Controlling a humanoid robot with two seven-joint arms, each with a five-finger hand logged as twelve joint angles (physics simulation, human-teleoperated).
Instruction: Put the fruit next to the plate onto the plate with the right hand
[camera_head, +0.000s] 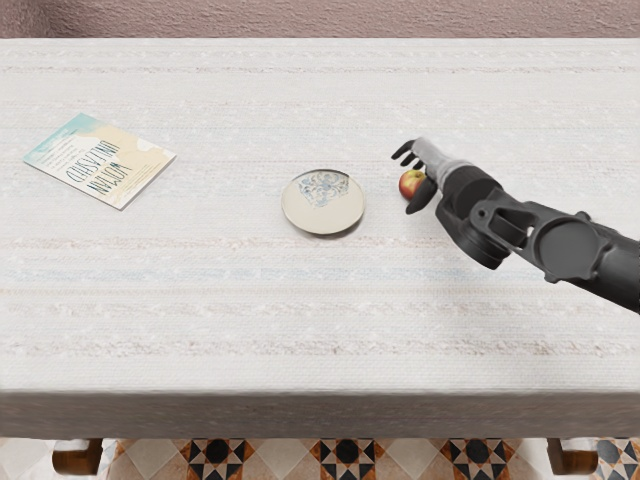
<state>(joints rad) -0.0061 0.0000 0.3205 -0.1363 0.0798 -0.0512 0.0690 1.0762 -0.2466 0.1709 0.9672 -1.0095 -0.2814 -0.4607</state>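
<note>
We see a plate (298, 212) in the middle of the surface (300, 330). An apple (411, 184) sits just to its right, not touching it. The right robot hand (428, 172) is at the apple's right side. A booklet (99, 160) lies far off to the left.

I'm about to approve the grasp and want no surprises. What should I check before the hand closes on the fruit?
1. Apple lies on the table, next to the plate: ok.
2. Right hand sits at the apple, fingers and thumb either side: ok.
3. Hand open, ready to close: ok.
4. Nothing between apple and plate: ok.
5. Fingers touching the apple: cannot tell.
</note>
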